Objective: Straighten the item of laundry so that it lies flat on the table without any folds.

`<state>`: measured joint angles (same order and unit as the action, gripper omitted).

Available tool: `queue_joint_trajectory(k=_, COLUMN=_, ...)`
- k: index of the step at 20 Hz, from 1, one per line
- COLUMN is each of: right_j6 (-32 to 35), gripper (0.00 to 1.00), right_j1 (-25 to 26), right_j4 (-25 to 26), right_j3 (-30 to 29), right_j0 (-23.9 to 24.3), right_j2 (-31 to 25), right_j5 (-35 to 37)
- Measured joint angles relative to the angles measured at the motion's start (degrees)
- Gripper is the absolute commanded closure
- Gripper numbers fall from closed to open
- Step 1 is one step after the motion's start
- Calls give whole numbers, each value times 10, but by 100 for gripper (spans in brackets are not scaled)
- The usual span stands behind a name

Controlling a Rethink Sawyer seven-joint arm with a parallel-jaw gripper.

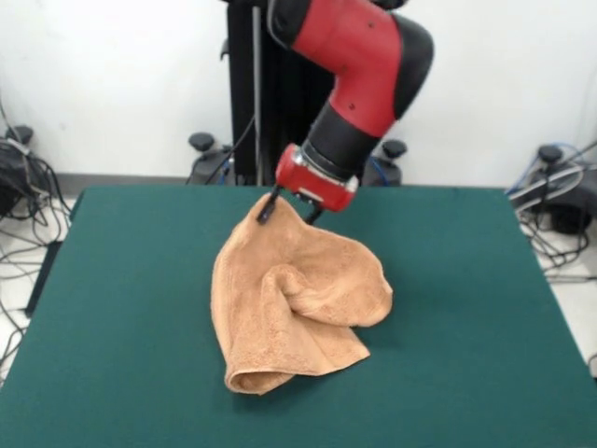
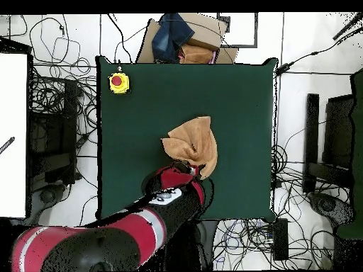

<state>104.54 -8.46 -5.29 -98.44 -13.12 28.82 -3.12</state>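
Softly rumpled terry towel (image 1: pixel 297 303) by open jaws (image 1: pixel 290 211).

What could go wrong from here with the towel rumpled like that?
The end effector is open at the far tip of the towel, so the cloth could slip free when the jaws close. The towel is bunched with overlapping folds near its middle; a single-corner pull may just drag the heap across the table rather than open it.

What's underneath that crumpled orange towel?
Only the green table shows around the towel. The towel is bunched and folded over itself, so anything beneath is hidden. The end effector is open at the towel's far corner.
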Motion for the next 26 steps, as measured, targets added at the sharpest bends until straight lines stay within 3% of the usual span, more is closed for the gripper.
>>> queue_joint_trajectory(k=4, right_j6=0, gripper=0, right_j1=-31, right_j4=8, right_j3=-24, right_j0=16, right_j2=-5, right_j5=-14)
queue_joint_trajectory(k=8, right_j6=0, gripper=0, right_j1=-34, right_j4=5, right_j3=-34, right_j0=-6, right_j2=-2, right_j5=-34)
queue_joint_trajectory(k=9, right_j6=0, gripper=100, right_j1=-34, right_j4=3, right_j3=-37, right_j0=-17, right_j2=-2, right_j5=-41)
queue_joint_trajectory(k=26, right_j6=0, gripper=100, right_j1=-32, right_j4=-6, right_j3=-37, right_j0=-45, right_j2=-1, right_j5=-109)
